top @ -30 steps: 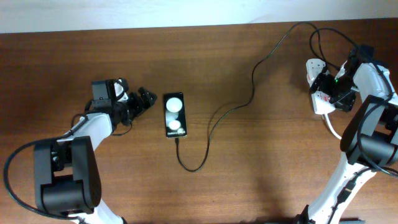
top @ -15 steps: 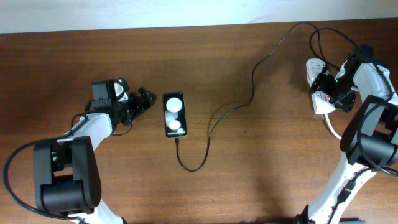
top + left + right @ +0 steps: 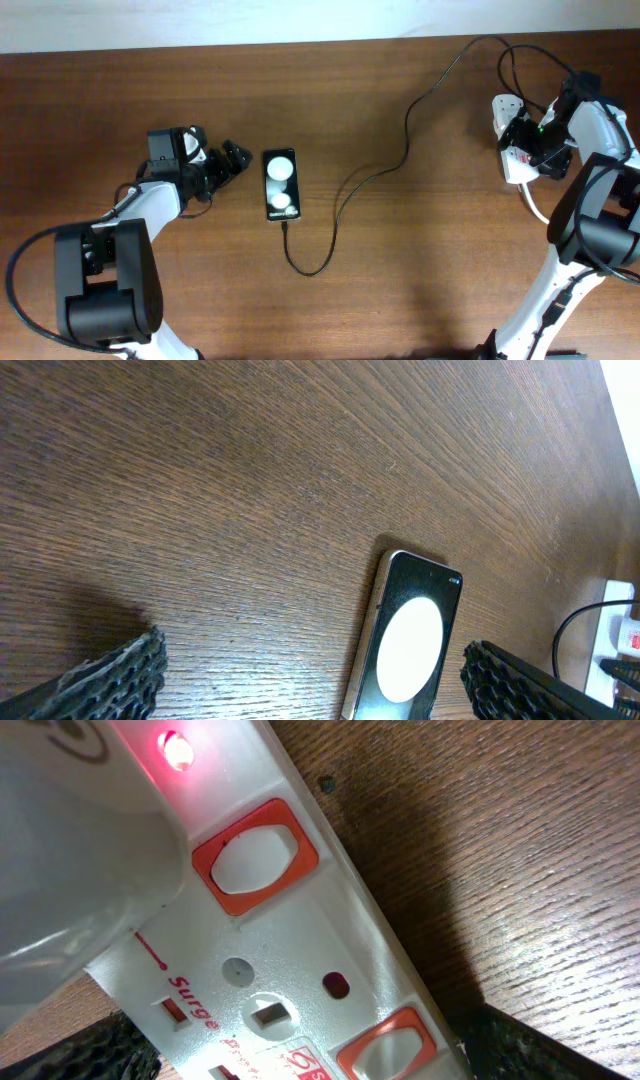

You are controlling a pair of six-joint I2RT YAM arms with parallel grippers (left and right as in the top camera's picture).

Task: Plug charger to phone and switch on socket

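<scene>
One glossy rectangular phone (image 3: 281, 185), wood-grain table (image 3: 200, 80), seemingly plastic socket (image 3: 300, 950)

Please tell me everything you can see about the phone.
The phone is a small black rectangle with a glossy face that mirrors two round white lights. It lies flat, face up, on the wooden table. The tip of the charger meets its near end. The open left gripper stands beside it, not touching.

Socket (image 3: 300, 950) face reads "Surge" (red lettering).
</scene>
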